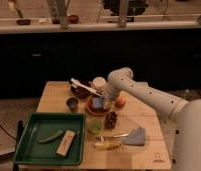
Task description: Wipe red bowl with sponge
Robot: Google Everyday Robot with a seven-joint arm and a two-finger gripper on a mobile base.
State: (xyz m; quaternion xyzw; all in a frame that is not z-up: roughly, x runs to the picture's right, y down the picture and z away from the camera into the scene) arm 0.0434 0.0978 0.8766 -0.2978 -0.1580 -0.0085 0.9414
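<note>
The red bowl is sitting upright near the middle of the wooden table, its mouth facing up. Being round, it is showing no long axis, and its rim is looking a dull orange-red in the low light. The blue sponge is resting inside it, a small block with its longer side running from the near edge of the bowl toward the far edge.

The gripper is hanging right over the sponge at the end of the white arm, which is reaching in from the right and bending down at the elbow. It is shut, but from here I cannot tell whether it is actually clasping the sponge.

Just right of the bowl an orange fruit is lying. A dark bowl with a pale utensil across it and a white cup are standing behind, and a small dark cup to the left. Nearer me are lying a dark, knobbly cluster, a green cup, a fork, a banana and a grey-blue cloth. The green tray at the left is holding a green vegetable and a tan block.

A small dark mark is showing at the table's near right corner, but I cannot read it.
</note>
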